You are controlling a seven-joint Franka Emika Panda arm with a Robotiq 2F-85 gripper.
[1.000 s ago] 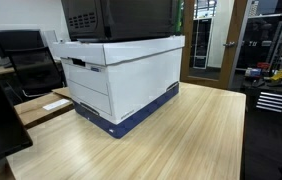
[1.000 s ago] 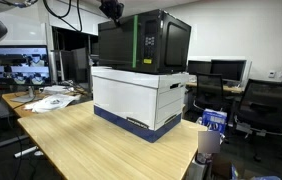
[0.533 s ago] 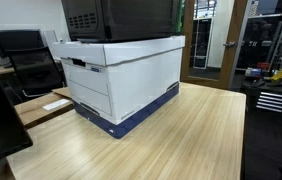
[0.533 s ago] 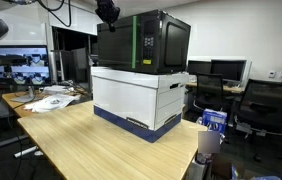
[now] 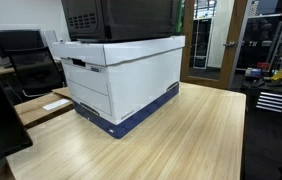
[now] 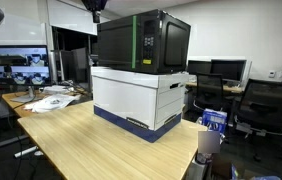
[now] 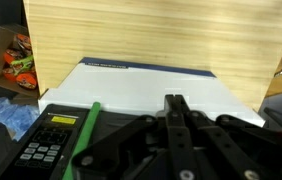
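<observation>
A black microwave (image 6: 141,40) with a green stripe stands on a white storage box (image 6: 139,98) with a blue base, on a wooden table (image 6: 91,140). My gripper (image 6: 93,4) hangs at the top edge of an exterior view, above the microwave's upper corner and apart from it. In the wrist view the gripper (image 7: 174,99) looks straight down with its fingers pressed together and nothing between them. Below it lie the microwave's keypad (image 7: 49,140), the white box lid (image 7: 151,88) and the table (image 7: 151,35). An exterior view shows the microwave (image 5: 121,18) and box (image 5: 121,75) but not the gripper.
Papers (image 6: 51,100) lie on the table's far end near a monitor (image 6: 16,65). Office chairs (image 6: 266,105) stand behind the table. Beside the table, the wrist view shows a cardboard box with orange items (image 7: 11,55) and a blue object (image 7: 6,112).
The gripper has moved from just above the microwave's top corner and drifted sideways toward the upper frame edge. It stays shut. Microwave and box have not moved.
</observation>
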